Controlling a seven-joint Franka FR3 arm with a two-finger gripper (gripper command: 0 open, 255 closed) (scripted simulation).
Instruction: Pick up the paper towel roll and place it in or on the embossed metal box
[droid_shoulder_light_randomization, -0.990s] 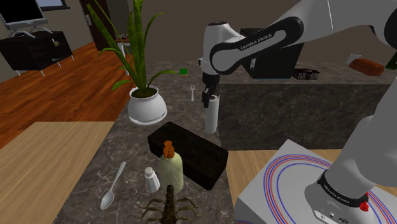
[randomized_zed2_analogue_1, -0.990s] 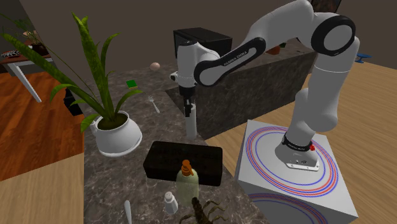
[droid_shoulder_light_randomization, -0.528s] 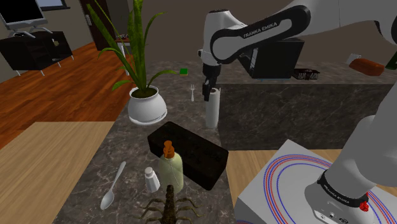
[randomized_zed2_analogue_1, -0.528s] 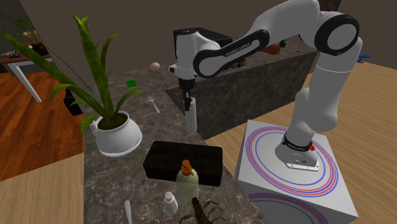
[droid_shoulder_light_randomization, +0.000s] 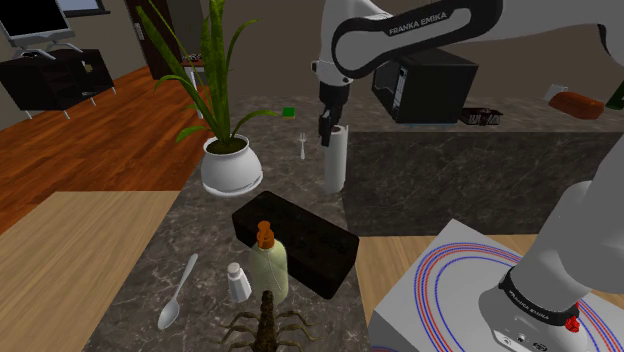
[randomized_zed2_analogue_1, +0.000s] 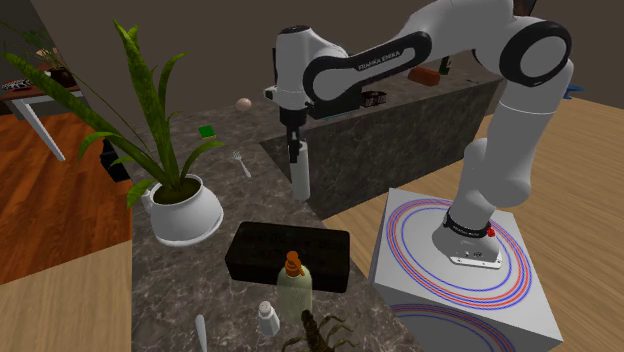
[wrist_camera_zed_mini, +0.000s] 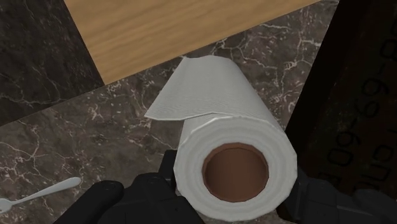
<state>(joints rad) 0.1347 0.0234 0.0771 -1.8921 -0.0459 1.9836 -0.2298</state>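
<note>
The gripper points straight down and pinches the top of the white paper towel roll, one finger on each side of it. In the wrist view the gripper clasps the roll around its brown core, and a loose sheet stands out from its side. The roll hangs upright over the dark marble bench near its edge. It is beyond the black embossed box and apart from it. Whether its lower end touches the bench cannot be told. A white fork lies just beside the roll. A potted plant stands at the shoulder view's left of the box, and a pump bottle stands in front of the box.
</note>
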